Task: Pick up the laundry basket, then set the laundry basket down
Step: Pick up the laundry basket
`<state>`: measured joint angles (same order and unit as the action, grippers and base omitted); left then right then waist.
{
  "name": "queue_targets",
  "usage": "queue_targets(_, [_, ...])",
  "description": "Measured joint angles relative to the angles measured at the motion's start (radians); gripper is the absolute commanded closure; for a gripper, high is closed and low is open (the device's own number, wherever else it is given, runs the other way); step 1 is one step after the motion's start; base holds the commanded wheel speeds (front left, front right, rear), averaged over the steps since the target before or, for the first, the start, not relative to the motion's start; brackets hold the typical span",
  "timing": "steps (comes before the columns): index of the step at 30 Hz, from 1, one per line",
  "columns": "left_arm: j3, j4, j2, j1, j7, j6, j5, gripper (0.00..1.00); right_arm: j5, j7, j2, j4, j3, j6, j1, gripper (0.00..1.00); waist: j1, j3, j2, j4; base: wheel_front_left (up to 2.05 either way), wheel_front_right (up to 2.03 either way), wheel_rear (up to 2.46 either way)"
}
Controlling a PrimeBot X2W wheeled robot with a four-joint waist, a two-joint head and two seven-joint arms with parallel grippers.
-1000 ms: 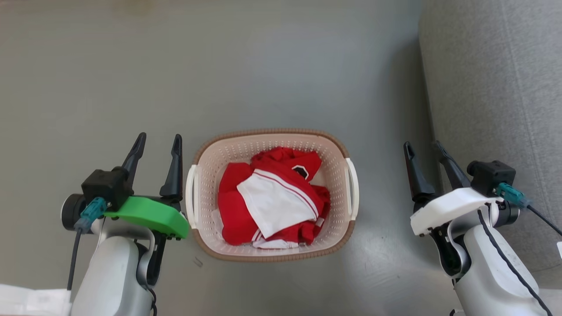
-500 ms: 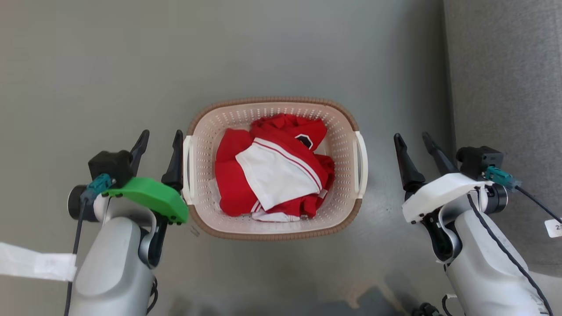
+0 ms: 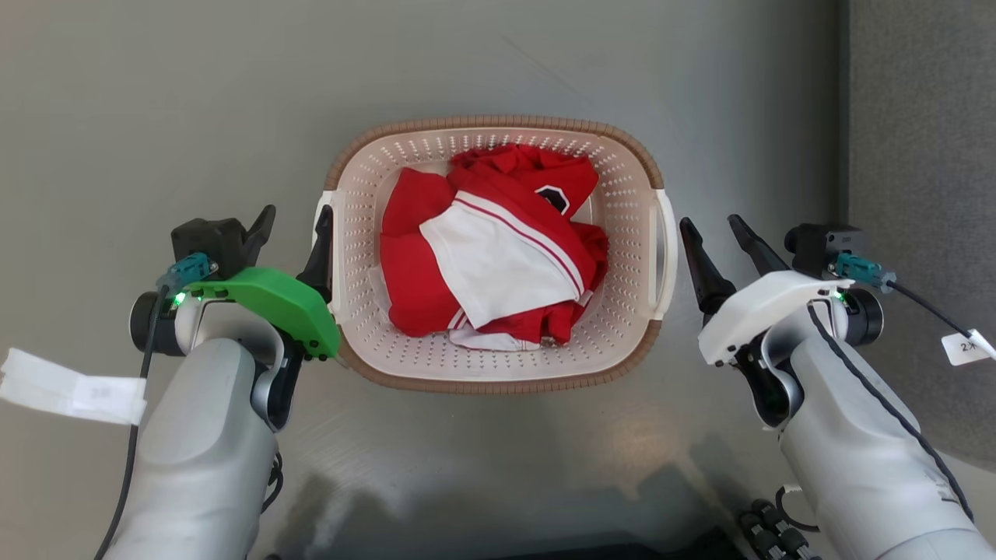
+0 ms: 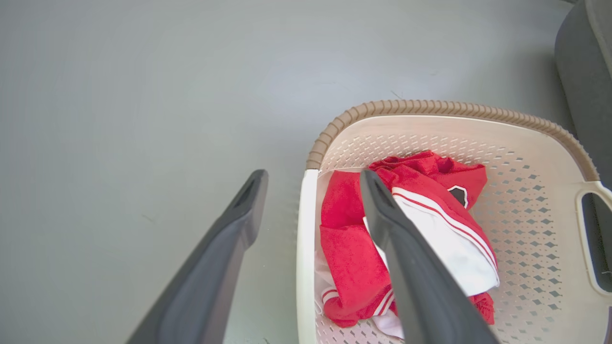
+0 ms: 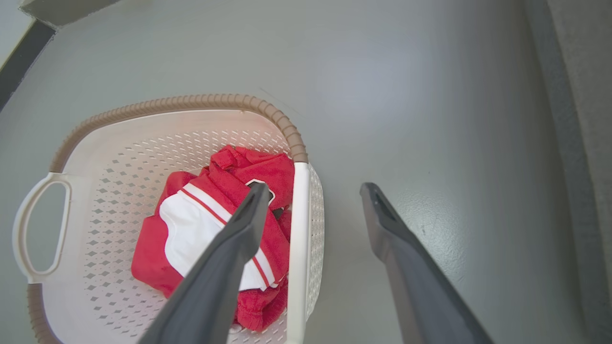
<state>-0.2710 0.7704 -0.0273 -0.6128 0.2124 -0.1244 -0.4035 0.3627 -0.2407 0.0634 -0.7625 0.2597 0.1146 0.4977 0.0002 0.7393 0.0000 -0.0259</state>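
The laundry basket [image 3: 492, 124] stands on the grey floor, cream with perforated walls, a brown rim and white side handles. A red and white garment [image 3: 498, 249] lies inside. My left gripper [image 3: 297, 214] is open at the left handle [image 3: 320, 233], inner finger overlapping it. In the left wrist view the basket [image 4: 430, 107] has its white handle bar [image 4: 305, 248] between that gripper's [image 4: 313, 174] spread fingers. My right gripper [image 3: 710, 222] is open just right of the right handle [image 3: 666, 249]. In the right wrist view the basket's [image 5: 167, 102] handle bar [image 5: 299, 239] runs between the open fingers of this gripper [image 5: 314, 187].
A grey upholstered sofa [image 3: 926, 155] runs along the right side, close behind my right arm. Paper tags hang from my left arm [image 3: 70, 385] and from the right cable [image 3: 965, 346]. Bare grey floor [image 3: 156, 93] lies beyond and left of the basket.
The head camera has dropped and shifted, so the basket looks larger and higher. Both open grippers have drawn in toward the basket's handles; the basket itself stays on the floor.
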Motion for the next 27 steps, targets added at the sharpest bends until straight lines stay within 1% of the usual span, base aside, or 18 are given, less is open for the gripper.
queue_targets(5, [-0.028, 0.053, 0.000, -0.040, -0.018, 0.000, -0.009, 0.00, 0.012, 0.010, -0.001, -0.047, 0.015, 0.003, 0.042, 0.00, 0.0000, 0.040, 0.0000, 0.003, 0.00, 0.00, 0.00])
queue_targets(7, [-0.038, 0.077, 0.002, -0.066, -0.019, 0.000, -0.018, 0.00, 0.016, 0.016, -0.001, -0.072, 0.036, 0.008, 0.069, 0.00, 0.0000, 0.063, 0.0000, 0.003, 0.00, 0.00, 0.00])
queue_targets(19, [-0.090, 0.185, 0.003, -0.142, -0.075, 0.000, -0.067, 0.00, 0.021, 0.054, -0.001, -0.161, 0.105, 0.009, 0.166, 0.00, -0.0001, 0.147, 0.0000, 0.003, 0.00, 0.00, 0.00])
queue_targets(27, [-0.146, 0.203, 0.005, -0.202, -0.088, -0.003, -0.082, 0.00, 0.073, 0.084, 0.000, -0.196, 0.167, 0.009, 0.211, 0.00, -0.0001, 0.196, 0.0000, 0.007, 0.00, 0.00, 0.00])
